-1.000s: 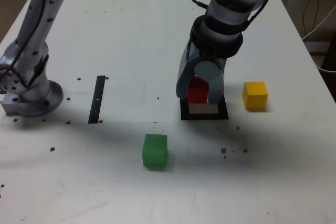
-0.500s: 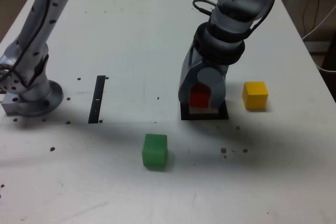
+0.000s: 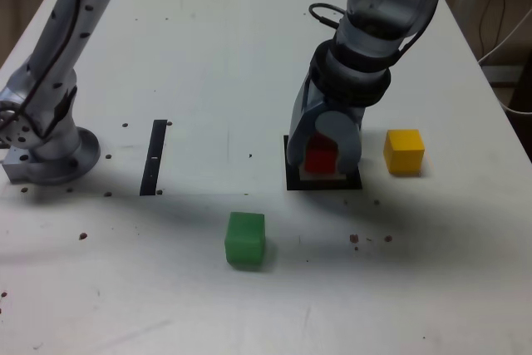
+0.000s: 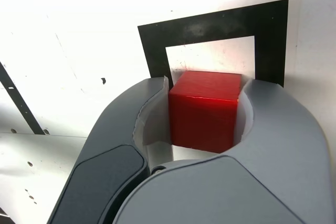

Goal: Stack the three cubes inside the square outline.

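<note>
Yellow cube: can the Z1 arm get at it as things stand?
Probably not right away: the claw is around the red cube at the square outline. Otherwise likely yes; the yellow cube sits close by, nothing visibly blocking it.

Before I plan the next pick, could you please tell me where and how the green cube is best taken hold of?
I'd grip the green cube by two opposite upright side faces, coming straight down from above. It sits flat on the table with nothing close beside it, and its flat, parallel sides should suit the two fingers of the gripper.
</note>
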Controlling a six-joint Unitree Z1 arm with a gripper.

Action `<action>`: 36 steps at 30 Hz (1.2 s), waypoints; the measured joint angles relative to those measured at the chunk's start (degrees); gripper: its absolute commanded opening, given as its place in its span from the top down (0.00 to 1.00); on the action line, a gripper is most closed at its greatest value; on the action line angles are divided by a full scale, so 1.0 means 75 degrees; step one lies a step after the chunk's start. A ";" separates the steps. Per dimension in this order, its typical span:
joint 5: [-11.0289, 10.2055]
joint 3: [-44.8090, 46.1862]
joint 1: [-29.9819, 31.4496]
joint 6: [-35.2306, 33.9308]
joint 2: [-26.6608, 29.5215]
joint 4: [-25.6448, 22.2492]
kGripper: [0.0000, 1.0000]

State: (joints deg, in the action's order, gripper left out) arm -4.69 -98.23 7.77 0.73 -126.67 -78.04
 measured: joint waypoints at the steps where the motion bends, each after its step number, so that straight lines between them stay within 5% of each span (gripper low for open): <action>1: 0.0000 0.0000 -0.0002 0.0001 -0.0002 -0.0001 0.19; 5: -0.0028 0.0000 -0.0007 0.0006 -0.0002 -0.0027 0.01; 25: -0.0291 0.0072 0.0067 -0.0242 0.0690 -0.0304 0.00; 36: -0.0879 -0.2211 0.0367 -0.0019 0.1077 -0.1335 0.00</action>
State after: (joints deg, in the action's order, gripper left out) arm -11.28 -114.81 10.52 0.59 -118.60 -88.05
